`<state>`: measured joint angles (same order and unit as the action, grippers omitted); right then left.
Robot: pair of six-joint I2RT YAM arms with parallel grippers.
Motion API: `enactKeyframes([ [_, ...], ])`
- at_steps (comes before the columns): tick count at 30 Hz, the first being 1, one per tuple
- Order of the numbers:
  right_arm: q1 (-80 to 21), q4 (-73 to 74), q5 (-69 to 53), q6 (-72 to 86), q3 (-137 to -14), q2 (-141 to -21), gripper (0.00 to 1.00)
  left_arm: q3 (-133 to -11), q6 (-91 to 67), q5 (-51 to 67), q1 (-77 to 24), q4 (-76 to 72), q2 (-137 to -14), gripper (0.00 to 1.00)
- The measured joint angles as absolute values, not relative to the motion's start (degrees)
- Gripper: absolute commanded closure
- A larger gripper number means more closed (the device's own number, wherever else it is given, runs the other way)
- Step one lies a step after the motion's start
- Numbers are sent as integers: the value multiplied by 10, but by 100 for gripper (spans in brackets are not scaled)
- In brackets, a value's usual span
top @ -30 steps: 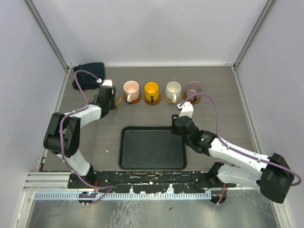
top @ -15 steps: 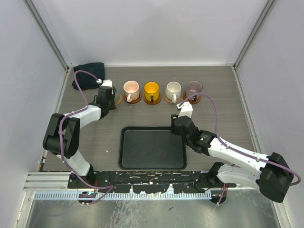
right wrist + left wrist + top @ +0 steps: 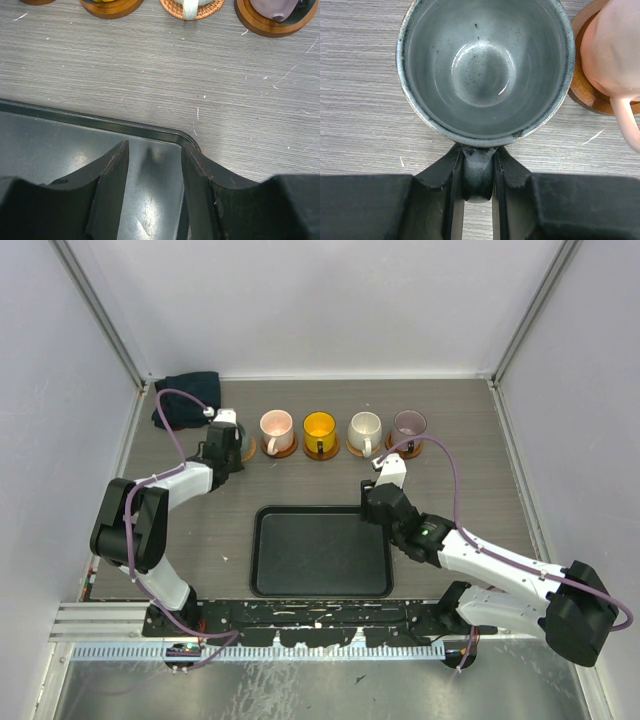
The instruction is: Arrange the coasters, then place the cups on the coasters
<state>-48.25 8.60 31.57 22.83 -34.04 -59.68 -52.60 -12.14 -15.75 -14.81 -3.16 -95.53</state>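
Inside a white-walled enclosure, on a grey wood-grain tabletop (image 3: 215,540): along the far edge, a straight row of five small handled cups, all upright and apart from one another. From left to right: grey speckled glazed cup (image 3: 485,65), pale pink ceramic cup (image 3: 276,426), yellow ceramic cup (image 3: 319,427), cream-white ceramic cup (image 3: 364,426), mauve-purple ceramic cup (image 3: 409,423). Under the pink, yellow and mauve ones, round brown-orange wooden coasters (image 3: 281,450); under the cream-white one, an orange woven round coaster (image 3: 192,11); beside the grey one, only a brown sliver of a fifth coaster (image 3: 248,450) visible from above, so seating there hard to judge. Left gripper (image 3: 479,156) clenched on the grey cup's handle (image 3: 479,180), one black finger (image 3: 447,175) pressed to each side of it, handle pointing toward the near edge. Right gripper (image 3: 152,175) released, nothing between its parted fingers (image 3: 112,185), hovering over the far right corner of a black rectangular plastic tray (image 3: 320,560). Tray lying flat midway along the near edge, well apart from the cup row. At the far left corner, a crumpled dark blue cloth (image 3: 185,400), near the left gripper.
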Motion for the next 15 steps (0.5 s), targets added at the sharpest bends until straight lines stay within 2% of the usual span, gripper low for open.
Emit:
enactKeyframes([
  [5,-482,86,315,228,-340,-600,49,-526,-121,-157,-148,-32,-956,98],
  [11,-482,86,314,228,-340,-601,49,-526,-125,-156,-148,-31,-960,76],
  [15,-482,86,313,228,-340,-601,49,-526,-126,-156,-148,-32,-961,70],
])
